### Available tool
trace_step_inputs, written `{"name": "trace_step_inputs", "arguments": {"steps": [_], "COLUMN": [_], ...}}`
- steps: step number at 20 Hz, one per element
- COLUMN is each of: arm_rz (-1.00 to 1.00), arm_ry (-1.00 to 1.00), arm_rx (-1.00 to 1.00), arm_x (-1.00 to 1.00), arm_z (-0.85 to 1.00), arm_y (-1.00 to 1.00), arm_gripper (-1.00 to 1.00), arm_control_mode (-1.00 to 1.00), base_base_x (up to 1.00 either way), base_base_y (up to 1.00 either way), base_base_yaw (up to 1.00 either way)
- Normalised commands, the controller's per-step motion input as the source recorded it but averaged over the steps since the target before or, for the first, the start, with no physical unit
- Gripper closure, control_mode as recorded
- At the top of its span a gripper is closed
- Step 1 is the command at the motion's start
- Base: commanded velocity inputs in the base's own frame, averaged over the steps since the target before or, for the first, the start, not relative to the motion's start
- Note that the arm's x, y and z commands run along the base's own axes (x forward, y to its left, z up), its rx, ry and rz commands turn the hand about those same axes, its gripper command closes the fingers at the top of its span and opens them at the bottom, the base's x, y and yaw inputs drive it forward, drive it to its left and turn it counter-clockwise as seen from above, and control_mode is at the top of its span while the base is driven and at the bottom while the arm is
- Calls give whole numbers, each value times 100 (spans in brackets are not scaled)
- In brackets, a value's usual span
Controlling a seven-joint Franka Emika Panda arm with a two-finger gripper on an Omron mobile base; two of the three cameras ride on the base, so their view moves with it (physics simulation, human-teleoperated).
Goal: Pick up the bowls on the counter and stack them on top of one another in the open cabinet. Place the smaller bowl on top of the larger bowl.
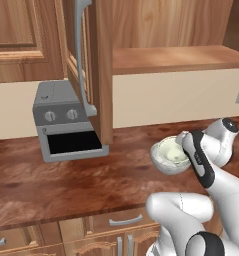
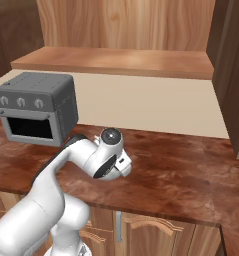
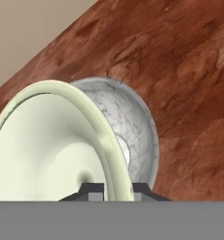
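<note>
The smaller bowl (image 3: pixel 48 145), plain pale cream, looms large in the hand view. My gripper (image 3: pixel 118 188) is shut on its rim, one fingertip (image 3: pixel 92 189) inside and the other outside. Right behind it sits the larger bowl (image 3: pixel 134 126), grey and marbled, on the counter (image 3: pixel 179 70). In the left base view the cream bowl (image 1: pixel 172 151) overlaps the top of the grey bowl (image 1: pixel 161 164), with my gripper (image 1: pixel 181 148) at its right edge. I cannot tell whether the two bowls touch. The open cabinet's shelf (image 1: pixel 176 57) is above and behind, its door (image 1: pixel 98 55) swung out to the left.
A grey toaster oven (image 1: pixel 61 122) stands on the counter at the left, partly behind the cabinet door's long grey handle (image 1: pixel 80 45). In the right base view my arm (image 2: pixel 91 155) covers the bowls. Wooden drawers (image 1: pixel 121 220) run below the counter's front edge.
</note>
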Motion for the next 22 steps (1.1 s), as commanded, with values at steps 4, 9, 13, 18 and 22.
{"name": "trace_step_inputs", "arguments": {"steps": [4,9,13,18,22], "arm_rz": [0,0,0,0,0], "arm_ry": [0,0,0,0,0], "arm_rx": [0,0,0,0,0], "arm_x": [3,17,6,0,0], "arm_z": [0,-13,-7,0,0], "arm_y": [0,0,0,0,0], "arm_gripper": [100,100,100,-100,-100], "arm_control_mode": [-100,-100,-100,-100,-100], "base_base_x": [0,0,0,0,0], "base_base_y": [0,0,0,0,0], "base_base_yaw": [0,0,0,0,0]}}
